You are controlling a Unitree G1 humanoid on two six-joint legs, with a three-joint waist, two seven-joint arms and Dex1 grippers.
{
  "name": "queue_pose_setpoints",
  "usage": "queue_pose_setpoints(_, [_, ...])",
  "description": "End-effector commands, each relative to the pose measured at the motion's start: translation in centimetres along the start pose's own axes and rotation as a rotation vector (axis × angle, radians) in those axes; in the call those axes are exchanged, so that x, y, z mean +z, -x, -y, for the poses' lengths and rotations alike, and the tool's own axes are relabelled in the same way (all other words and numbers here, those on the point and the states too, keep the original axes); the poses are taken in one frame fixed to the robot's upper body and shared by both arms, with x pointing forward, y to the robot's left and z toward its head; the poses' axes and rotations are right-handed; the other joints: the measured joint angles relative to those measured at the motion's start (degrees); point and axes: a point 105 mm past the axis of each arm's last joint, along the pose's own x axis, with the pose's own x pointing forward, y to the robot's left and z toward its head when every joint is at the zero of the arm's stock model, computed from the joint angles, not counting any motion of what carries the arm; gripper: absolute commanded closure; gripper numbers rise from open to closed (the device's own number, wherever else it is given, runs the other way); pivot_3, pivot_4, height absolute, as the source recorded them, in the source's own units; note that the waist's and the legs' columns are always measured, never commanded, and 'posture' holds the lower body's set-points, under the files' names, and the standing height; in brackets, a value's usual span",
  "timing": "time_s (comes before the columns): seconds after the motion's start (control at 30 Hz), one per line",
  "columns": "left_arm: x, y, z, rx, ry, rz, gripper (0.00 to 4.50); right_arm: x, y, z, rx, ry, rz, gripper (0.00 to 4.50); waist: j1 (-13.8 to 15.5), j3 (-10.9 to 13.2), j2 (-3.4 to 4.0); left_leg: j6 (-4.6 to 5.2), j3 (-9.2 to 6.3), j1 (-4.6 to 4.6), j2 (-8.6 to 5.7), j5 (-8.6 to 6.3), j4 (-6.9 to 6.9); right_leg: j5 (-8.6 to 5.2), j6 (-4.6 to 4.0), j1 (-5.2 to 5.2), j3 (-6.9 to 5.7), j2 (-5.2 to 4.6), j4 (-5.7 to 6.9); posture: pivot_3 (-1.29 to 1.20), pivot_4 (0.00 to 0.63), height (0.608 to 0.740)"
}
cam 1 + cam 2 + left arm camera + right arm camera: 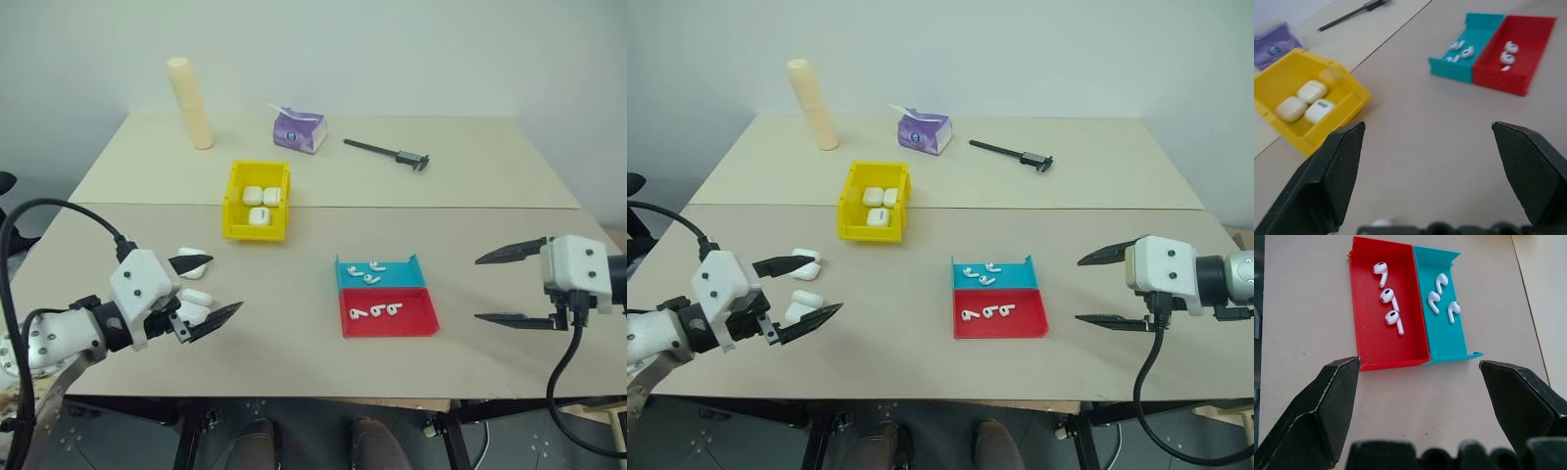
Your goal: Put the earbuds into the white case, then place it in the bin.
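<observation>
Closest to us is our left gripper (801,289), jaws spread wide and holding nothing, hovering right over the loose white cases (804,259) on the near left of the table (294,294). Our right gripper (509,287) is out on the right, also wide apart and empty, aimed toward the trays.

So where are we at? The yellow bin (235,211) already has three white cases in it (261,204), so looks like a few rounds are done. For this round though, nothing's really started: the earbuds (1389,298) are sitting in the red tray (1366,347), three there, and three more (1442,296) in the blue tray (1452,345) right next to it. Nothing's gripped yet.

We still have to grab a case, get buds in, close it up and drop it in the bin.
</observation>
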Motion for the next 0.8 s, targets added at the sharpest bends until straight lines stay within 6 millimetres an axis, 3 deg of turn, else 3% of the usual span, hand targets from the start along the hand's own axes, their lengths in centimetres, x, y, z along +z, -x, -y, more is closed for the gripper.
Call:
queue_pose_setpoints(0.03, [1.6,-0.4,0.2,0.057,-0.038,-0.008,0.0,0.5,0.2,0.7,-0.027,0.047,0.004,0.02,0.0,0.0,-0.01,0.0,-0.01,0.01,0.0,0.0,0.01,0.0,0.0,0.02,0.0,0.0,0.01,0.0,0.15,0.74])
queue_pose_setpoints(0.17, [1.6,-0.7,0.5,0.09,0.029,-0.21,0.0,0.7,0.2,1.1,-0.058,0.04,0.0,0.02,0.1,0.0,-0.01,0.0,-0.07,0.03,0.0,0.0,0.02,0.0,0.01,0.06,-0.03,0.01,0.03,0.0,0.15,0.74])
queue_pose_setpoints(0.3, [-1.0,-0.6,-1.0,0.142,0.189,-0.494,0.0,0.4,0.3,0.4,-0.054,0.014,-0.019,0.02,0.4,0.0,-0.04,0.0,-0.14,0.21,-0.08,0.0,0.02,-0.03,0.07,0.33,-0.06,0.0,0.0,0.0,0.15,0.74])
queue_pose_setpoints(0.4, [-1.5,0.8,-1.3,0.095,0.227,-0.613,0.0,0.0,0.1,-0.3,-0.047,-0.007,-0.041,0.02,-0.2,0.1,-0.19,0.01,-0.22,0.36,-0.02,-0.02,-0.01,-0.05,0.07,0.46,-0.04,0.02,-0.02,0.0,0.15,0.74])
queue_pose_setpoints(0.53, [-2.1,2.6,-2.1,0.135,0.27,-0.741,0.0,-0.1,-0.1,-0.6,-0.049,-0.02,-0.039,0.02,-0.3,0.2,-0.23,0.0,-0.21,0.45,-0.02,-0.03,-0.04,-0.05,0.05,0.5,0.03,-0.07,0.0,0.0,0.15,0.74])
queue_pose_setpoints(0.67, [-2.9,3.2,-2.4,0.2,0.49,-0.813,0.0,-0.3,-1.1,-0.8,-0.043,-0.031,-0.035,0.02,0.0,0.2,-0.31,-0.03,-0.18,0.82,0.05,-0.04,-0.15,-0.06,0.01,0.76,0.02,-0.16,0.02,0.0,0.15,0.74])
queue_pose_setpoints(0.8, [-4.5,3.9,-2.2,0.24,0.509,-0.918,0.0,-0.5,-1.6,-0.6,-0.052,-0.043,-0.031,0.02,0.4,0.2,-0.31,-0.05,-0.01,0.91,-0.11,-0.04,-0.28,-0.1,-0.06,0.77,0.05,-0.2,-0.03,0.0,0.15,0.74])
